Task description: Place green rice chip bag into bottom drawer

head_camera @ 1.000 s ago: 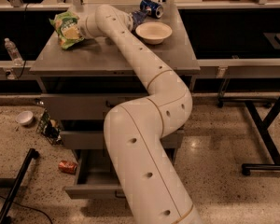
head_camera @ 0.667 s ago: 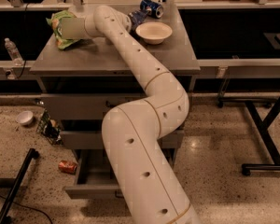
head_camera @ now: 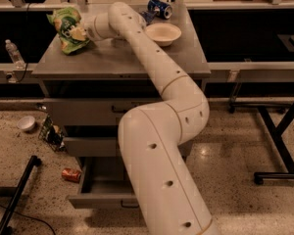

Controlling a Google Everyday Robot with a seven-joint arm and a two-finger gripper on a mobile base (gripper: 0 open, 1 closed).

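Tool [head_camera: 82, 32] partly hidden by green bag [head_camera: 65, 25]

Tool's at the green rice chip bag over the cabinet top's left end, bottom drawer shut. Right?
No: the bottom drawer is pulled open, per the camera view. The tool is at the green rice chip bag over the cabinet top's left end.

Gripper [head_camera: 82, 32] meets rice chip bag [head_camera: 66, 26] at table's [head_camera: 117, 62] left rear, left of bowl [head_camera: 161, 32].
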